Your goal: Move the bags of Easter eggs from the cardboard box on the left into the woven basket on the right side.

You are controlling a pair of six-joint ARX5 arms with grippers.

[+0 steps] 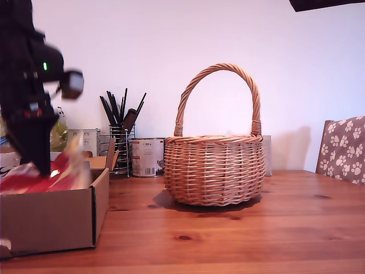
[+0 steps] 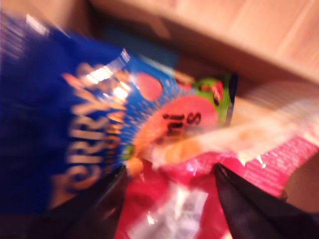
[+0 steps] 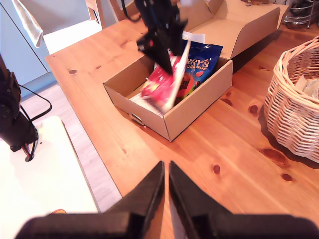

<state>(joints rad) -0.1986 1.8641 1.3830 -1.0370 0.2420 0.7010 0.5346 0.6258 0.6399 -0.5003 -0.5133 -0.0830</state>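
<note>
A red crinkly bag rises partly out of the cardboard box, with my first gripper over it; motion blur hides whether the fingers have closed on the film, so the grip cannot be told. In the first wrist view the dark fingers stand apart, with red and white film between them and a dark blue Terry's bag pressed just beside; everything there is smeared. The second wrist view alone shows the box from above: shallow, brown, corrugated, low-walled, with the blue bag leaning upright inside against the far wall and a loose flap folded back. The exterior view gives only the box's side wall at the exterior view's left, red plastic showing over its rim, and the black arm above. The woven basket, round, tan wicker with a bulging body and a tall arched handle, stands well apart toward the middle of that view on a knotted wooden table. Behind it are a wire holder of black utensils and a tin. My second gripper hangs above bare table, its fingers nearly together with nothing between them.
</note>
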